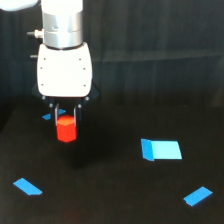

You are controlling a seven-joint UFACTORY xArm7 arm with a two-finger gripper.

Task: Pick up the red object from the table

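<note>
Red object: the red object (66, 129) sits between my two dark fingers, its top tucked up between them, its lower part hanging out below the tips.
Height: it seems clear of the table (110, 190), with a faint dark patch on the surface beneath it; I cannot tell for sure whether its base touches.
My gripper: my gripper (65, 120) points straight down, fingers drawn in narrow against the block's two sides, holding it.
My wrist: white housing with a silver cylinder above it, upright over the block, toward the exterior view's left.
Behind my fingers: a small blue piece (47, 117) shows just beside them, partly hidden.
Blue pieces: a larger blue rectangle (161, 149) lies well apart toward the exterior view's right; a blue strip (198, 196) lies near the lower right corner; another blue strip (28, 186) lies at lower left.
Table: black and matte, under everything.
</note>
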